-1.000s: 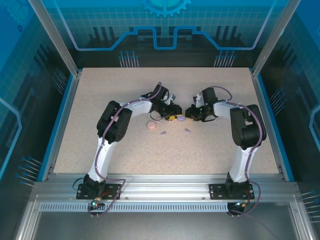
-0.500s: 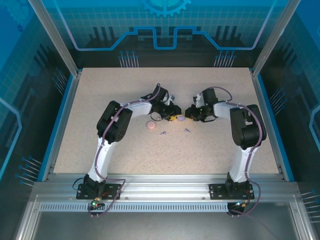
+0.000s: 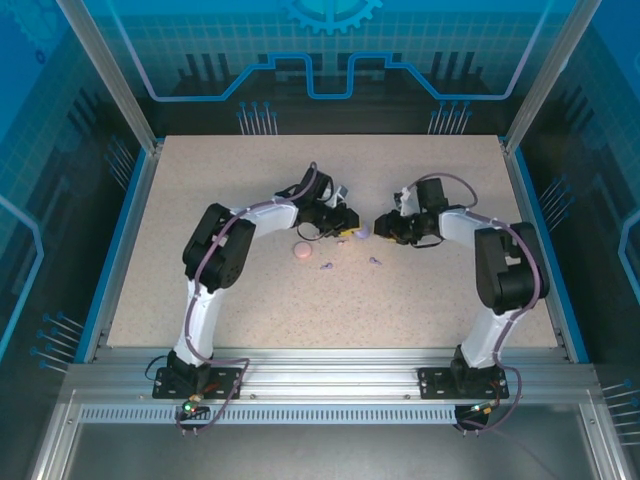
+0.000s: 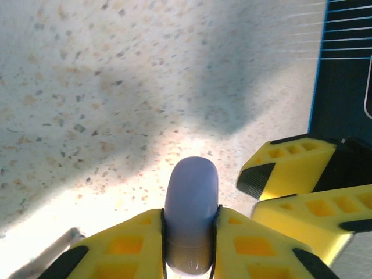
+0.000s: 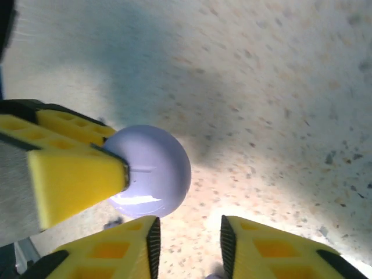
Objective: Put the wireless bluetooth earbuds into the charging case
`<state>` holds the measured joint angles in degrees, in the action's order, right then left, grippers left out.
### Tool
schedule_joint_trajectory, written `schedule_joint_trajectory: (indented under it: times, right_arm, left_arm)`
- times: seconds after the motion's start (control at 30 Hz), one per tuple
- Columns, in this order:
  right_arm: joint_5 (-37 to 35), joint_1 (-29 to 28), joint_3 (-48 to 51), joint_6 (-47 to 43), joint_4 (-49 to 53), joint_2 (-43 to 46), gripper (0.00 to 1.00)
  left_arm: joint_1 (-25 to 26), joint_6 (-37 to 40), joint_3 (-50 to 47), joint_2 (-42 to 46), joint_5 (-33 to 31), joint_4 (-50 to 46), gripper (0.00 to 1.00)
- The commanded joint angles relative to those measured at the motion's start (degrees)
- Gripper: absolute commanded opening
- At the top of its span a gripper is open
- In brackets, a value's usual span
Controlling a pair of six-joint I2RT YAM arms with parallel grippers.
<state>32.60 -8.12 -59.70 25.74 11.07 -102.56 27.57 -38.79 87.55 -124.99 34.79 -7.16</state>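
My left gripper [image 3: 348, 229] is shut on a round purple charging case [image 4: 190, 210], held closed and edge-on just above the table. The same case [image 5: 149, 171] appears in the right wrist view, pinched by a left finger [image 5: 67, 177]. My right gripper [image 5: 187, 247] is open right beside the case, with only table between its fingers [image 5: 264, 250]. Its yellow fingers [image 4: 293, 174] face the case from the right. Two tiny purple earbuds [image 3: 326, 266] [image 3: 375, 261] lie on the table in front of the grippers. The pale pink buds are mostly hidden.
A closed pink round case [image 3: 300, 250] lies on the speckled table [image 3: 250, 180], left of the purple buds. Both arms bend inward over mid-table. A blue rim [image 3: 130, 230] and metal posts frame the surface.
The left gripper has closed on the purple case. The right arm's elbow has swung out to the right, and its gripper has stayed close to the case.
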Motion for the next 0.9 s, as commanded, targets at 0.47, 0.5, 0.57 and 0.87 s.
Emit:
schedule_joint_trajectory:
  times: [0.47,0.5,0.57,0.87]
  right_arm:
    - [25.9,1.3,-3.2,-12.9,0.9,11.5,0.52]
    - [26.9,1.0,-4.0,-13.7,1.7,11.7,0.52]
    - [29.2,0.5,-4.6,-13.9,1.6,12.0,0.52]
    - [33.2,-2.2,-7.9,-17.0,4.3,13.1,0.53]
  left_arm:
    - [-5.1,21.0,-8.8,22.2,14.0,0.7,0.12]
    - [-5.1,21.5,-9.4,23.0,14.9,1.3,0.12]
    - [-5.0,22.4,-10.2,24.7,15.9,1.9,0.12]
    - [-3.8,25.8,-11.5,27.8,20.0,1.9,0.11]
